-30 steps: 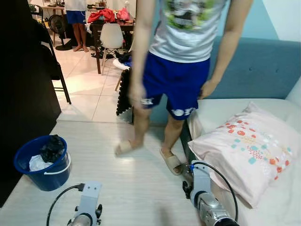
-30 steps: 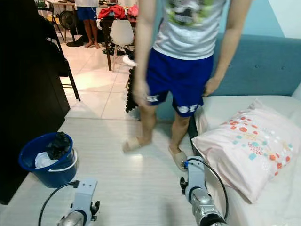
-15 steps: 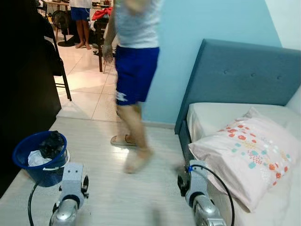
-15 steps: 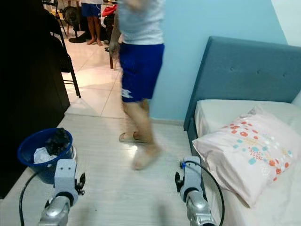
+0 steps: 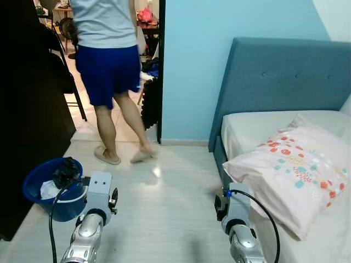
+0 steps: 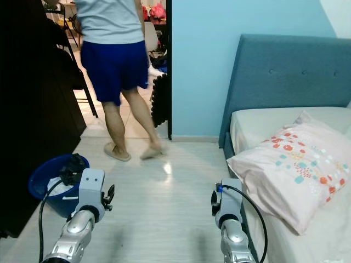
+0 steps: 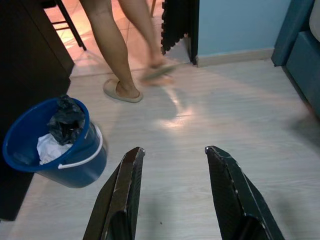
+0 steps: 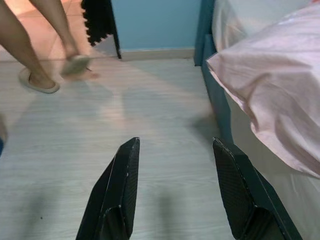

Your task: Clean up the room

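Left wrist view: round blue plastic bucket (image 7: 50, 145).

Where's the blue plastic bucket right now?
The blue plastic bucket sits on the pale floor at the robot's left, against the dark cabinet, just beyond the left gripper; it holds crumpled black and white rubbish.

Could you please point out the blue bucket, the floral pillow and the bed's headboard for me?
blue bucket (image 5: 36, 185): left eye view, on its inner blue wall.
floral pillow (image 5: 293, 176): left eye view, on the printed top face.
headboard (image 6: 285, 71): right eye view, on the padded front.
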Controlling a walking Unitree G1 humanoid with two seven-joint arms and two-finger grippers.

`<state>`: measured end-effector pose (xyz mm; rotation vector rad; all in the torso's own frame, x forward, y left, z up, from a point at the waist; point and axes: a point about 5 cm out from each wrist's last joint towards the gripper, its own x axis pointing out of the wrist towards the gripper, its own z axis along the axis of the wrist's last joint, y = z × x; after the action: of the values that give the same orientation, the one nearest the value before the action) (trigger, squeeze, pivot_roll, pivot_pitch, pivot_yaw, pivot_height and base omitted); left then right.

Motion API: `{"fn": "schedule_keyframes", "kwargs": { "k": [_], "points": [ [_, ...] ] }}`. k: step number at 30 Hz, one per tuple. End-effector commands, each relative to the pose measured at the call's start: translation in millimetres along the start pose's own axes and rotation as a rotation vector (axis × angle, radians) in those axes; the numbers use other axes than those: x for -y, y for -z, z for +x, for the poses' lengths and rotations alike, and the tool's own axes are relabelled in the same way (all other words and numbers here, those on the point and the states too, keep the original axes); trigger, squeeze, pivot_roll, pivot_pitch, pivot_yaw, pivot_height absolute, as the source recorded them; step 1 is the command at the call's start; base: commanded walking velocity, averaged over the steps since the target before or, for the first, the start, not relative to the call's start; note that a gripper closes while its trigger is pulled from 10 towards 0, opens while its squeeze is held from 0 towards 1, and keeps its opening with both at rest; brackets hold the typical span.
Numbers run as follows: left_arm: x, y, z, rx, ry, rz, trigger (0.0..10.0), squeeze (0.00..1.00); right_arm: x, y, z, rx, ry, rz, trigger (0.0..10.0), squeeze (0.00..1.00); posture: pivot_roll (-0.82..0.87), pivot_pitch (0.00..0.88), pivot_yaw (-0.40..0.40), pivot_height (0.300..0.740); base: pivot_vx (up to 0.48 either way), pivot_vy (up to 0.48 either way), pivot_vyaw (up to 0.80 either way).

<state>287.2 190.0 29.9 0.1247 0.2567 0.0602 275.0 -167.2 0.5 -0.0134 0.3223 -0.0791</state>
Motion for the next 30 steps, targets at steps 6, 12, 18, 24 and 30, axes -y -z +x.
{"fn": "schedule_keyframes", "kwargs": {
  "k": [6, 12, 18, 24, 30],
  "points": [
    [0.1, -1, 0.1, -0.01, 0.006, -0.009, 10.0, 0.0, -5.4, -9, 1.9, 0.039, -0.034, -0.038, 10.0, 0.0, 0.04, 0.0, -0.013, 0.74, 0.0, 0.0, 0.0],
    [2.5, 1, -5.2, -0.018, -0.004, -0.02, 10.0, 0.0, -12.5, -14, 4.2, 0.051, -0.08, -0.075, 10.0, 0.0, 0.04, 0.0, -0.042, 0.74, 0.0, 0.0, 0.0],
    [-3.7, -1, -7.2, -0.017, -0.05, -0.035, 10.0, 0.0, -17.4, -16, 6.9, 0.041, -0.092, -0.065, 10.0, 0.0, 0.05, 0.0, -0.052, 0.74, 0.0, 0.0, 0.0],
    [-1.4, -7, -6.3, -0.002, -0.028, -0.032, 10.0, 0.0, -19.8, -19, 6.9, 0.052, -0.109, -0.073, 10.0, 0.0, 0.05, 0.0, -0.053, 0.74, 0.0, 0.0, 0.0],
    [-0.7, -10, -5.0, 0.005, -0.028, -0.046, 10.0, 0.0, -17.6, -17, 5.5, 0.044, -0.105, -0.042, 10.0, 0.0, 0.04, 0.0, -0.05, 0.74, 0.0, 0.0, 0.0]
  ]
}}
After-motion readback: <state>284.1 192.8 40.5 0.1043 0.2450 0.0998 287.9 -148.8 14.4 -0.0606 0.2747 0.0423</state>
